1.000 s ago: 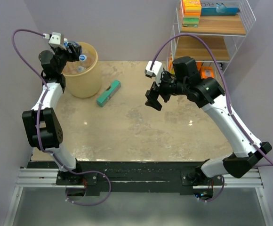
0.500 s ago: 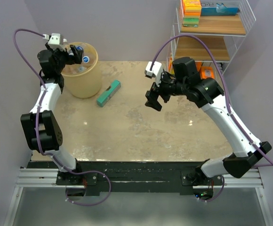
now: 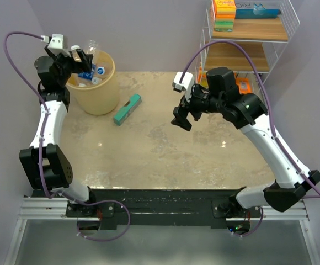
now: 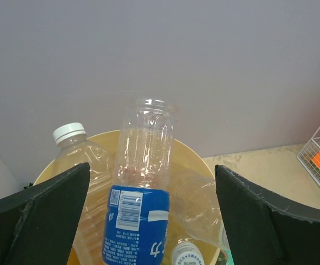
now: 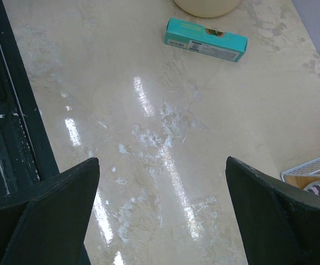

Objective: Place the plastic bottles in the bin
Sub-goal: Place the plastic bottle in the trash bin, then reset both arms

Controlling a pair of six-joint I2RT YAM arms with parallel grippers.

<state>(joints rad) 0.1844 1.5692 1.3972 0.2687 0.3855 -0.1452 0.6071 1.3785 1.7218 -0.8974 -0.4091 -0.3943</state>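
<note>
The pale yellow-tan bin (image 3: 100,94) stands at the table's far left, and several plastic bottles lie inside it. In the left wrist view a blue-labelled bottle (image 4: 139,221) stands bottom-up in the bin (image 4: 193,159), next to a clear bottle with a white cap (image 4: 70,134). My left gripper (image 3: 81,55) hovers over the bin's left rim, open. Both fingers (image 4: 41,215) stand clear of the blue-labelled bottle. My right gripper (image 3: 182,116) hangs open above the table's middle, with only bare tabletop between its fingers (image 5: 270,215).
A flat teal box (image 3: 127,109) lies on the table just right of the bin, also seen as the teal box (image 5: 206,41) in the right wrist view. A white wire shelf rack (image 3: 248,33) with orange and green items stands at the back right.
My left gripper has opened and drawn back to the left. The blue-labelled bottle it held now stands loose in the bin. The right arm has barely moved.
</note>
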